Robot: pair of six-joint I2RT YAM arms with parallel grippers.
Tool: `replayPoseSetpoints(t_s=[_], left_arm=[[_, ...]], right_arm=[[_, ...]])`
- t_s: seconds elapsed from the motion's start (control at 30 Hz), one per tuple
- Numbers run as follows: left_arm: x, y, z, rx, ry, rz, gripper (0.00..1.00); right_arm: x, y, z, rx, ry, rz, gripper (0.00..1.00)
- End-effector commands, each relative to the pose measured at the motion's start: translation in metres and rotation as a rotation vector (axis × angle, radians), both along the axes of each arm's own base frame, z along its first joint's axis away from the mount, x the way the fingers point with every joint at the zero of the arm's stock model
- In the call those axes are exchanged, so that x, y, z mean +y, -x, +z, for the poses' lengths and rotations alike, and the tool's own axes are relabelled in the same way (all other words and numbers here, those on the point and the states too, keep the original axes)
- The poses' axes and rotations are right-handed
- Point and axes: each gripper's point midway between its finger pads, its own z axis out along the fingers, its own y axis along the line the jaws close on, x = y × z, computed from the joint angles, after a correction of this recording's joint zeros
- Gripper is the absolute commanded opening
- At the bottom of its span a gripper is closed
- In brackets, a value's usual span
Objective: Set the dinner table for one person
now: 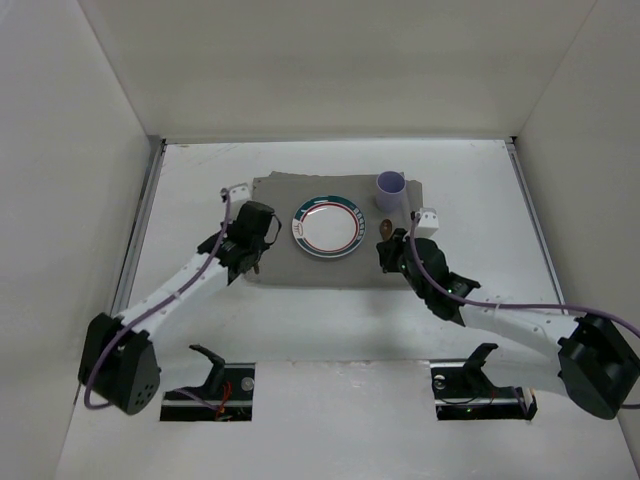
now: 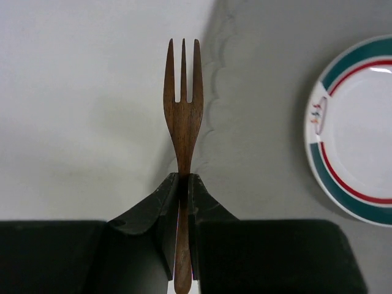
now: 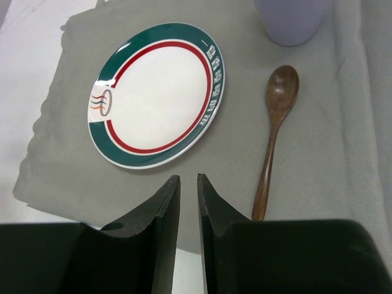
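Left pincer (image 2: 184,177) pinches a wooden fork (image 2: 182,110); right pincer (image 3: 188,179) is nearly pressed together. Plate (image 1: 327,226) lies toward the far edge of the tabletop (image 1: 200,330).

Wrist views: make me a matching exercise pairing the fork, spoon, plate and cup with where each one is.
1 wooden fork
2 wooden spoon
3 plate
4 lilac cup

A lying on the grey mat, right of the plate
B clamped in the left gripper
C middle of the mat
D on the mat, beyond the spoon's bowl

Pairs: 1-B, 2-A, 3-C, 4-D
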Motion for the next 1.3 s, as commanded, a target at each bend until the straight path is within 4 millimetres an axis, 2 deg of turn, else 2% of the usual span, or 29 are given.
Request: replayPoseSetpoints(t_s=[0.0, 0.17, 0.27, 0.4, 0.77, 1.07, 1.27], left_arm=[[-0.030, -0.017, -0.001, 0.074, -0.141, -0.196, 0.03], [-0.060, -0.050, -0.005, 0.094, -0.209, -0.293, 0.02], [-0.073, -0.059, -0.021, 0.137, -0.282, -0.354, 0.02], [-0.081, -0.065, -0.041, 0.178, -0.309, -0.383, 0.02], [-0.080, -0.063, -0.082, 0.226, -0.237, -0.364, 0.02], [-0.068, -0.051, -0.097, 0.272, -0.235, -0.349, 0.03], [-0.061, -0.055, -0.100, 0.277, -0.266, -0.338, 0.03]], right_arm=[[-0.004, -0.010, 0.024, -0.062, -0.045, -0.038, 0.23], [-0.005, -0.009, 0.027, -0.070, -0.056, -0.037, 0.24], [-0.007, -0.008, 0.029, -0.076, -0.060, -0.040, 0.24], [-0.007, -0.008, 0.029, -0.075, -0.061, -0.042, 0.24], [-0.016, -0.013, 0.024, -0.062, -0.063, -0.068, 0.26], [-0.020, -0.016, 0.018, -0.050, -0.056, -0.081, 0.27], [-0.018, -0.017, 0.015, -0.040, -0.048, -0.080, 0.27]])
